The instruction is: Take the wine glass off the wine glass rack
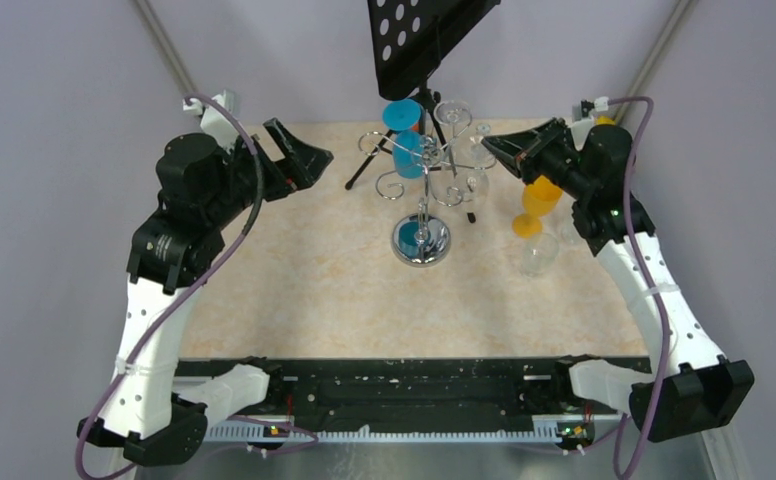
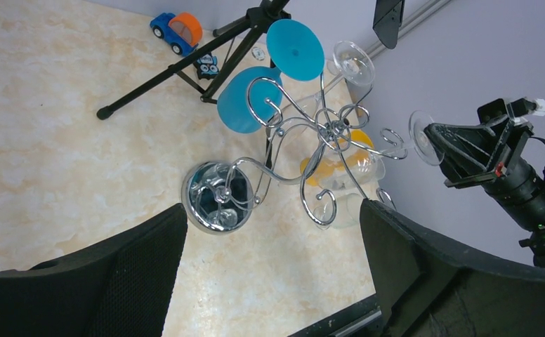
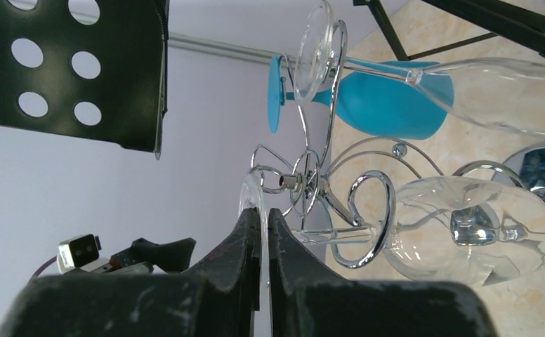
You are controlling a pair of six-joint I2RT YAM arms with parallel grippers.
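Observation:
The chrome wine glass rack (image 1: 426, 172) stands at the back middle of the table on its round mirrored base (image 1: 421, 241). A clear wine glass (image 3: 466, 228) hangs upside down in a scrolled arm on its right side. My right gripper (image 3: 263, 214) is shut on the thin edge of that glass's foot (image 3: 248, 193); the stem still lies in the wire loop. The left wrist view shows the same grip on the foot (image 2: 420, 137). Left of the rack, my left gripper (image 1: 304, 160) is open and holds nothing; its fingers (image 2: 150, 260) frame the rack's base (image 2: 217, 198).
A blue glass (image 1: 407, 150) and another clear glass (image 1: 452, 112) also hang on the rack. An orange glass (image 1: 537, 205) and a clear glass (image 1: 539, 252) stand on the table under my right arm. A black tripod stand with a perforated plate (image 1: 419, 40) rises behind the rack, with a toy car (image 2: 176, 31) beyond it.

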